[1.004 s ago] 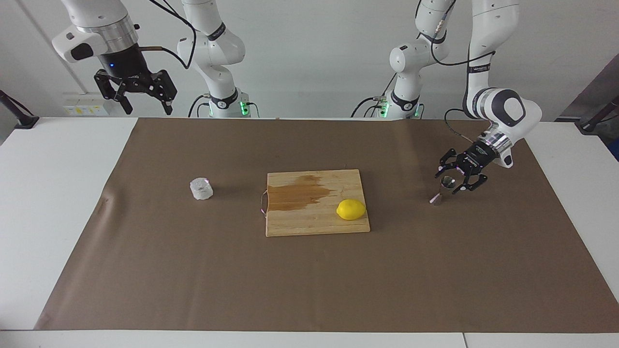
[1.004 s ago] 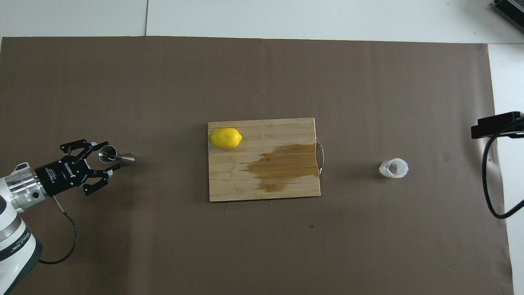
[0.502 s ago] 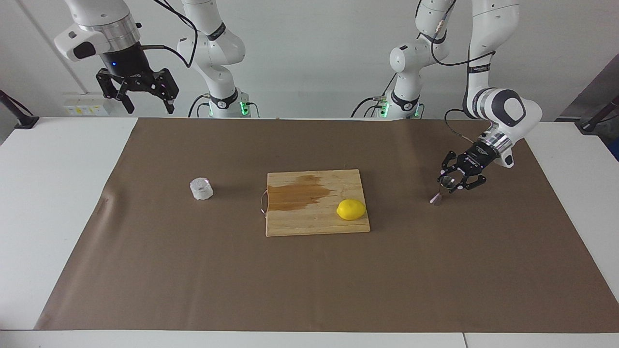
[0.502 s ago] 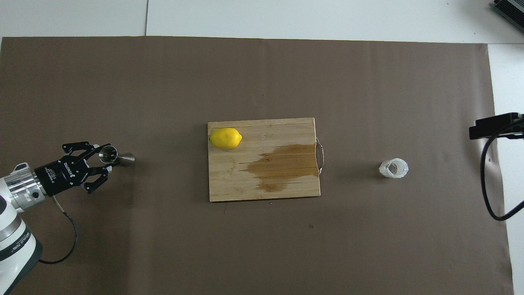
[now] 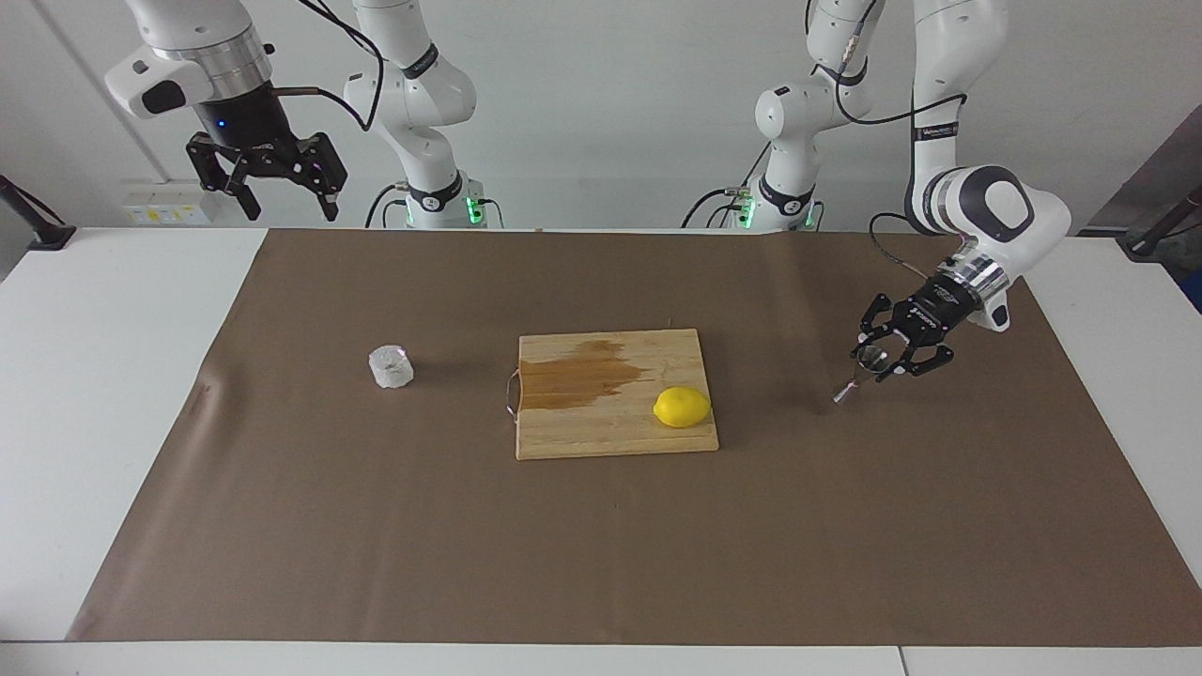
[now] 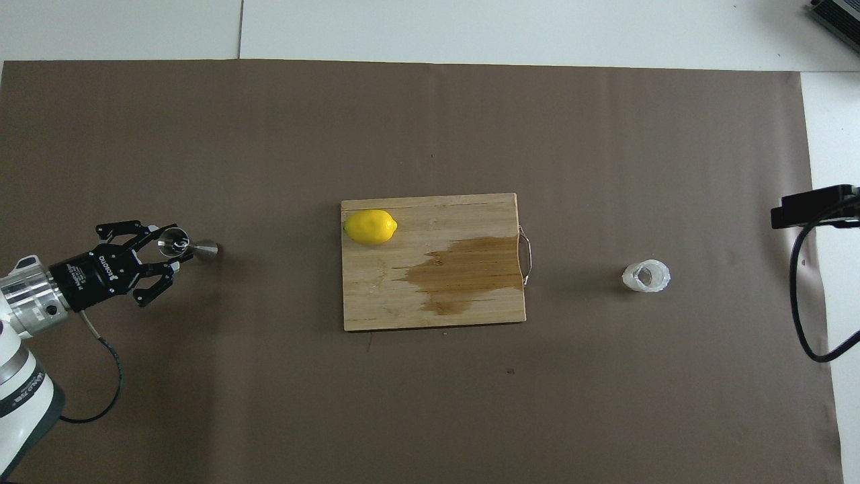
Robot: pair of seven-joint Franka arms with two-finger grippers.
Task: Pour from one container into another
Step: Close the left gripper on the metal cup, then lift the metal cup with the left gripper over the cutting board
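The steel jigger [image 5: 856, 377] is held tilted above the brown mat toward the left arm's end of the table. My left gripper [image 5: 880, 361] is shut on its upper cone, low over the mat. Both show in the overhead view, the jigger [image 6: 196, 249] and the left gripper [image 6: 170, 253]. The textured glass cup [image 5: 391, 367] stands upright on the mat toward the right arm's end, also in the overhead view [image 6: 646, 276]. My right gripper [image 5: 267, 180] waits open and empty, raised high near the right arm's end of the table, well apart from the cup.
A wooden cutting board [image 5: 601, 437] with a dark wet stain lies mid-table between cup and jigger. A yellow lemon [image 5: 682, 407] rests on the board's corner nearest the jigger. The brown mat [image 5: 601, 563] covers most of the table.
My left gripper's fingers closed in on the jigger's upper cone. The gripper and jigger shifted a little away from the board and farther from the robots. The right gripper stayed still.
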